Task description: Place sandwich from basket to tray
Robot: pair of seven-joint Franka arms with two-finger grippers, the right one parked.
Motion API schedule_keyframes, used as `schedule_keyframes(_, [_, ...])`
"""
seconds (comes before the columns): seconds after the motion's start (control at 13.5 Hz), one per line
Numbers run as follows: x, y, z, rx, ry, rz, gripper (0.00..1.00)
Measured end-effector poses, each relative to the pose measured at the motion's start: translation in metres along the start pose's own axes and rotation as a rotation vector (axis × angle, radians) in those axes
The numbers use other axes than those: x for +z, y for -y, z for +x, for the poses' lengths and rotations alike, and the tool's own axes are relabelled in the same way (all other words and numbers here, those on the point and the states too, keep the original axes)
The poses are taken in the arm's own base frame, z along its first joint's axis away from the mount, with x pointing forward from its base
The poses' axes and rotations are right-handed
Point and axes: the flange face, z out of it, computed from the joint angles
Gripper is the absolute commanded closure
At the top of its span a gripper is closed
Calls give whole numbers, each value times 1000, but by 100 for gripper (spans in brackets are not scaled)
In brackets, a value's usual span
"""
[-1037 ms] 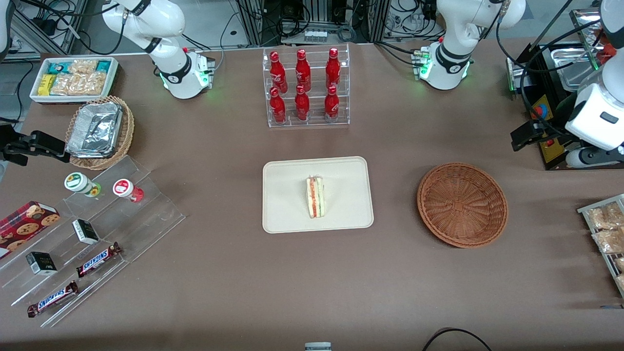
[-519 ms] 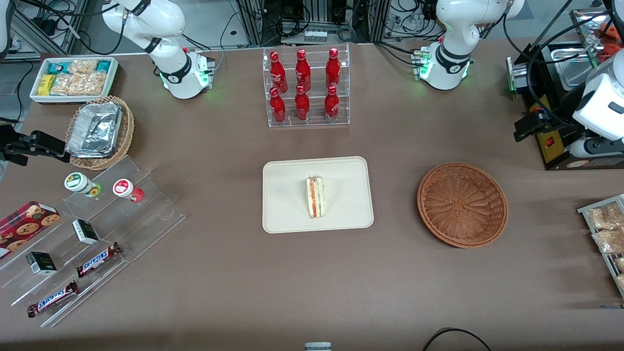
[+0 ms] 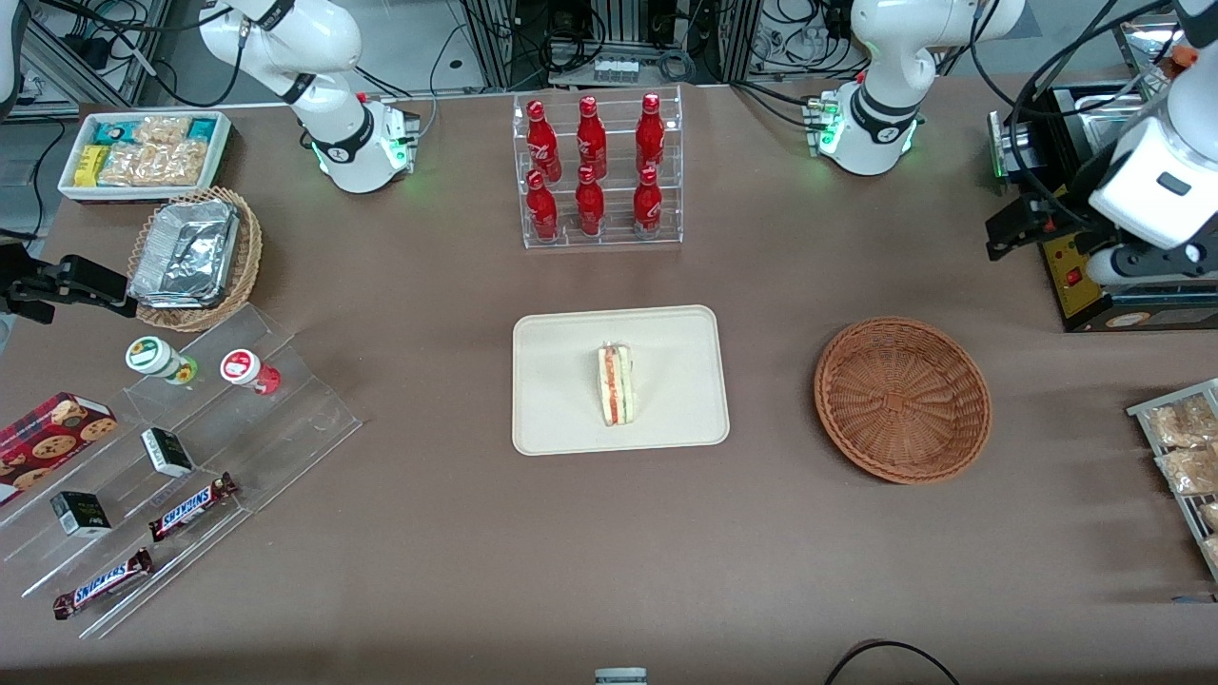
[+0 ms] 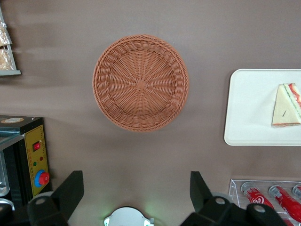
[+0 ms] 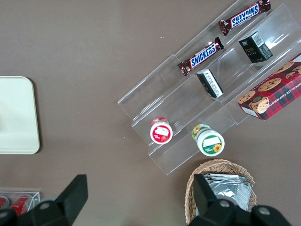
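A brown-covered table (image 3: 428,571) fills the scene, with cable-strewn racks along its edge farthest from the front camera. The small triangular clear-wrapped sandwich (image 3: 616,384) with red and green filling lies near the middle of the flat cream-beige rectangular tray (image 3: 557,419) at the table's centre. The round reddish-brown woven wicker basket (image 3: 901,399) sits well apart from it, toward the working arm's end. The left arm's gripper (image 4: 136,190) hangs high above the table near that end, fingers spread wide and holding nothing. Since half a second ago, it has swung slightly toward the racks; sandwich, tray and basket have not moved.
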Motion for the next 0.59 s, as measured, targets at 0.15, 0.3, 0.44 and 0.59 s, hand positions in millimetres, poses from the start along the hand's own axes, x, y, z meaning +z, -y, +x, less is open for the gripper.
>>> schedule_keyframes(0.15, [-2,-4,-3,8,-4,1,0])
schedule_keyframes(0.3, [-1,-8,-3,15,-1,2,0])
schedule_keyframes(0.44, [-1,-8,-3,15,-2,3,0])
schedule_keyframes(0.59, [0,-2,-1,5,-7,29,0])
